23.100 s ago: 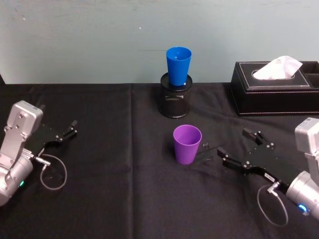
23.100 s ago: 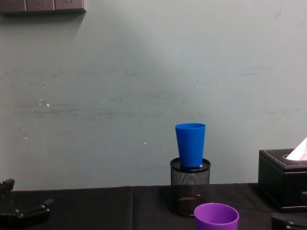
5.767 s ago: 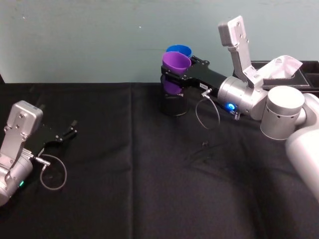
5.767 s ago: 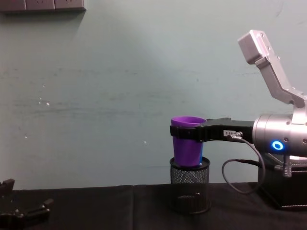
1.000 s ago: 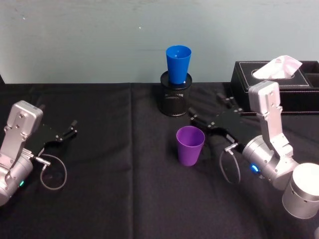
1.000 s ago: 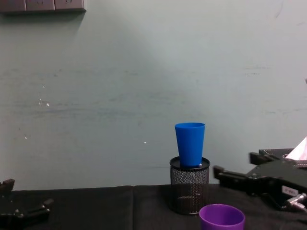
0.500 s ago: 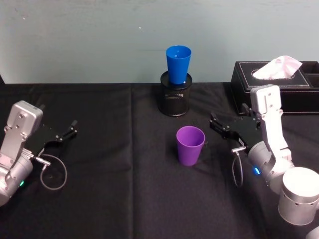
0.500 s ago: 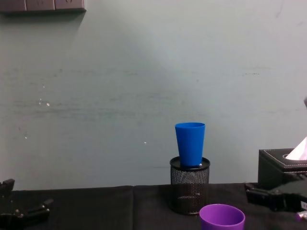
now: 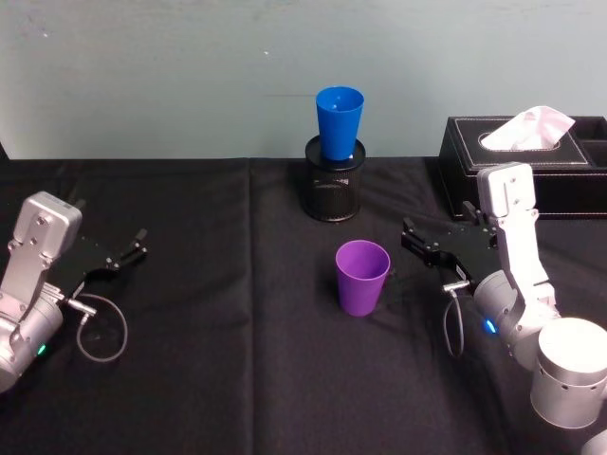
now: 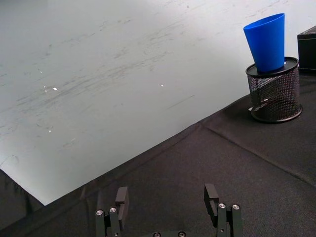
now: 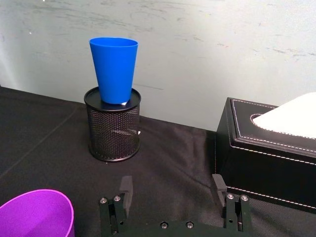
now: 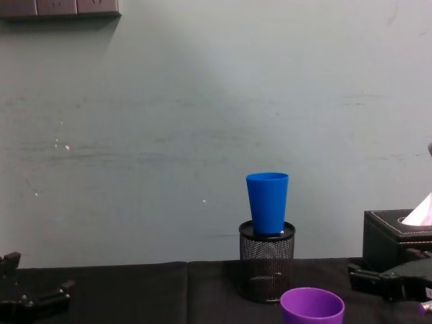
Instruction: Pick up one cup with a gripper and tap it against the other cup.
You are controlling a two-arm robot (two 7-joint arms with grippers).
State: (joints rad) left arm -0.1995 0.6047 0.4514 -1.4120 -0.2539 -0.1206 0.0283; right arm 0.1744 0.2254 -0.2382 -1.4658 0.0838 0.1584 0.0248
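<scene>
Head view: I see the purple plastic tapered cup [image 9: 362, 276] upright on black cloth, right gripper [image 9: 424, 242] just right of it, jaws spread, empty. Behind the purple cup, the bright blue plastic tumbler [image 9: 340, 123] sits on the black wire-mesh holder [image 9: 333, 188]. Left gripper [image 9: 128, 250] parked far left, spread. Right wrist view: fingers [image 11: 124, 191] apart.

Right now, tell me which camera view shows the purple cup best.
The head view: the whole purple cup stands upright on the black cloth, apart from the right pincer. The chest view catches just its rim and upper wall at the bottom edge; the right wrist view shows part of its rim in a corner.
</scene>
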